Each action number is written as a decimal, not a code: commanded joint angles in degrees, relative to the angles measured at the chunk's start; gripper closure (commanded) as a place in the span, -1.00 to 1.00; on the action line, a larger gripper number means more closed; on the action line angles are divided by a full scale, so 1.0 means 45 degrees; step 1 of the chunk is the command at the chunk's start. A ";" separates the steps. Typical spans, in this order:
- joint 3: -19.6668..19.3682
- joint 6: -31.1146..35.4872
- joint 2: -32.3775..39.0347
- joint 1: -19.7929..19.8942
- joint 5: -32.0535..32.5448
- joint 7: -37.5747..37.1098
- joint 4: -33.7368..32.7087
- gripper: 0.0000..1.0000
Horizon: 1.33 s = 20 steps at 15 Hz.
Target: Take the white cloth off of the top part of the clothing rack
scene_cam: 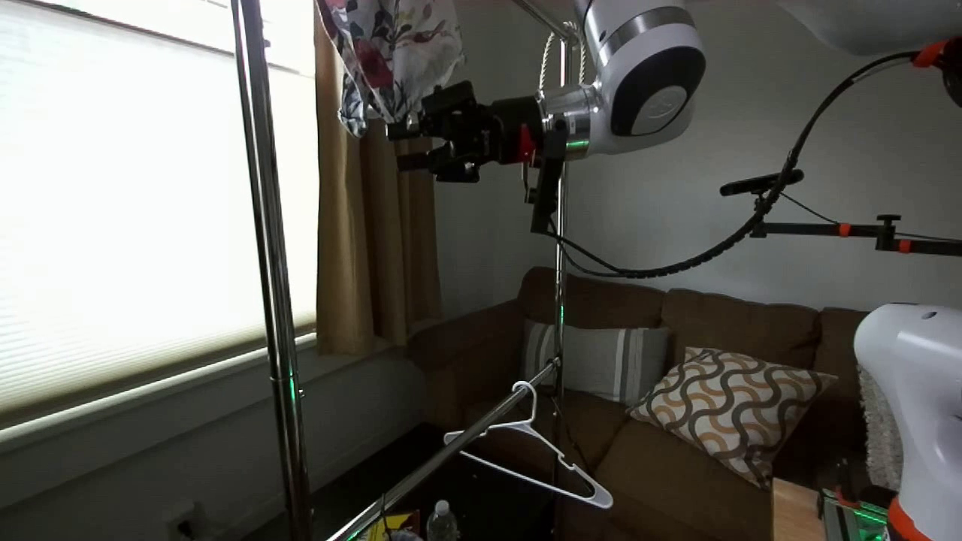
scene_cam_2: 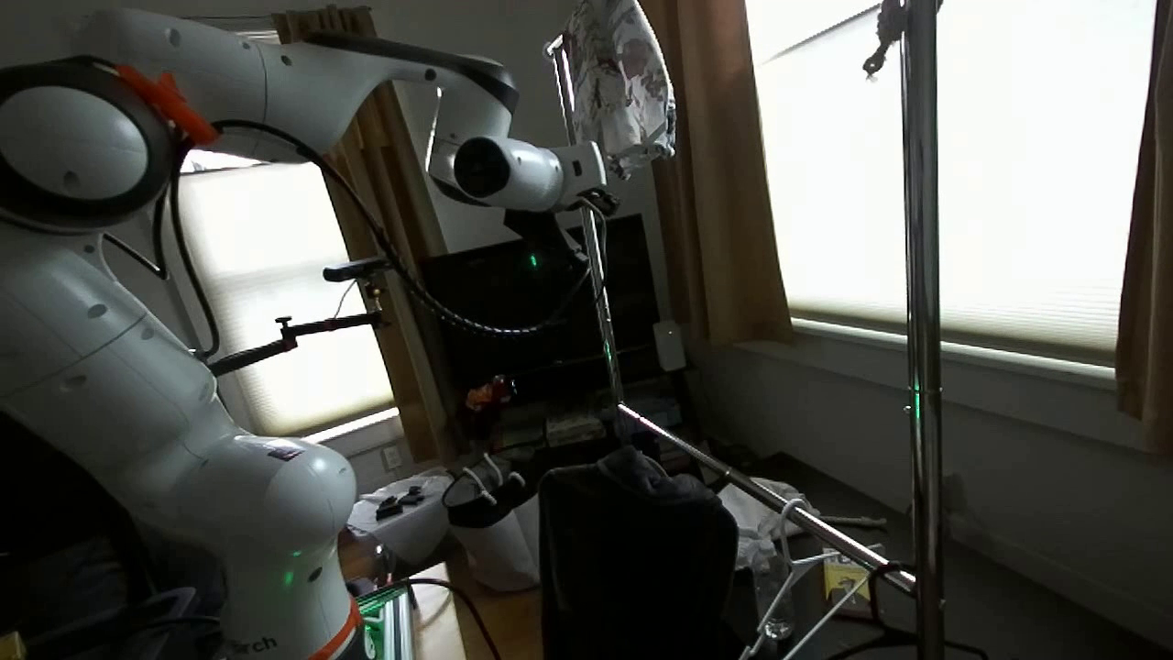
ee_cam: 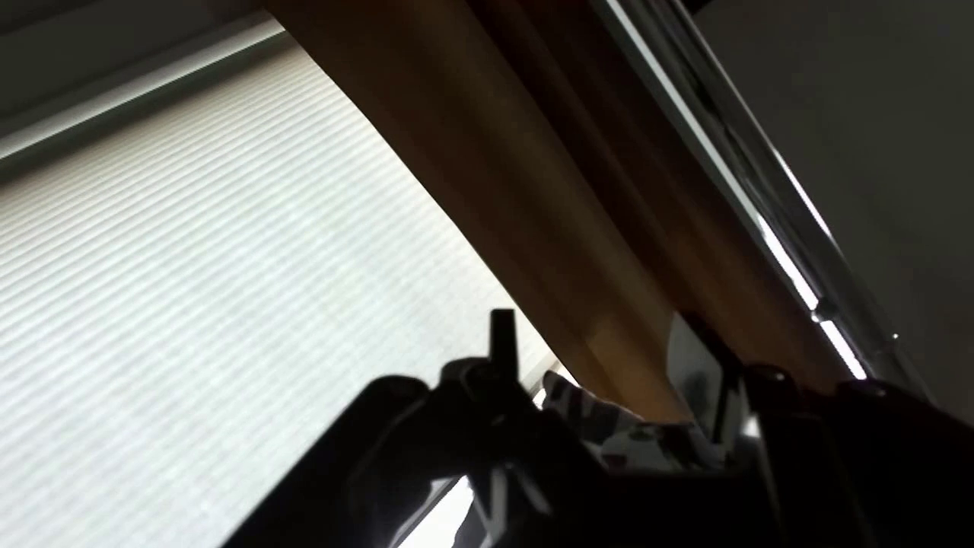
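Dark floor point(scene_cam_2: 1026, 616), dimly lit.
Over my feeds I see a clear bottle point(scene_cam: 442, 523) near a yellow package point(scene_cam_2: 841, 577), crumpled white material point(scene_cam_2: 744, 513) too (floor contact partly hidden).

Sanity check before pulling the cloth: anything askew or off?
Mildly: the patterned cushion sits askew on the sofa, one corner pointing down, while the striped cushion beside it looks straighter. No spill or damage that I can see; shadowed parts are unclear.
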<state>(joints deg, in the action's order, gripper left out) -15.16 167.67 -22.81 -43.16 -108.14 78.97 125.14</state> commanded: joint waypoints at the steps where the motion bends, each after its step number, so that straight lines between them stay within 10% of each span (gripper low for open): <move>1: -0.0450 -0.0476 -0.0513 -0.0019 0.0541 -0.0787 0.0451 -0.70; 3: -0.0824 -0.1113 -0.0930 -0.0120 0.1468 -0.1624 0.0840 -0.98; 9: -0.1610 -0.4038 -0.1828 -0.0201 0.1411 -0.2094 0.0915 -1.00; 10: 0.0302 -0.5656 -0.1437 0.2551 0.1055 -0.2678 0.1008 -1.00; 15: 0.2667 -0.8746 -0.1325 0.5909 0.0596 -0.3587 0.1301 -1.00; 20: 0.4361 -0.8741 -0.1348 0.7745 0.0546 -0.3602 0.1354 -1.00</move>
<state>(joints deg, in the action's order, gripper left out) 0.20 127.72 -27.94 -13.01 -104.87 62.54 130.02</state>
